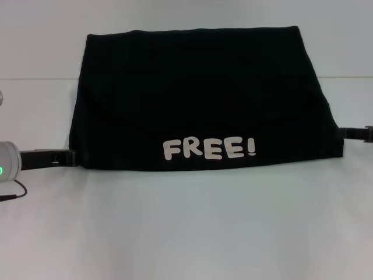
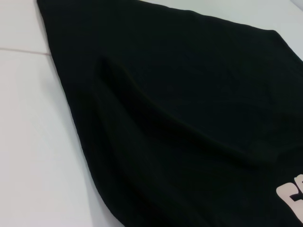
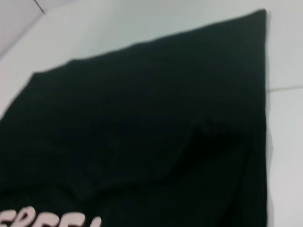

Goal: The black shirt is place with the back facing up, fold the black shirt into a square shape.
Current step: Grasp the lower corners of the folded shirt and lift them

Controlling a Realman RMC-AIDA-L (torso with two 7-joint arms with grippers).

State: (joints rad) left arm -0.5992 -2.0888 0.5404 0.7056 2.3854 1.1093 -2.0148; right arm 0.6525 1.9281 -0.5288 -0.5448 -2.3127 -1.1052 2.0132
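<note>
The black shirt (image 1: 198,99) lies folded into a wide block on the white table (image 1: 186,233). Its white letters "FREE!" (image 1: 208,149) face up along the near edge. A soft curved ridge of a folded layer runs across its middle. My left gripper (image 1: 71,156) lies low at the shirt's near left corner, touching the cloth edge. At the right edge, my right gripper (image 1: 347,134) meets the cloth. The left wrist view shows the shirt (image 2: 180,118), part of the letters (image 2: 289,198) and white table. The right wrist view likewise holds the shirt (image 3: 151,118), letters and white table.
My left arm's silver wrist (image 1: 7,160), with a green light and a thin cable (image 1: 14,192), sits at the left border. A seam (image 1: 35,79) crosses the table behind the shirt's middle. White tabletop stretches in front of the shirt.
</note>
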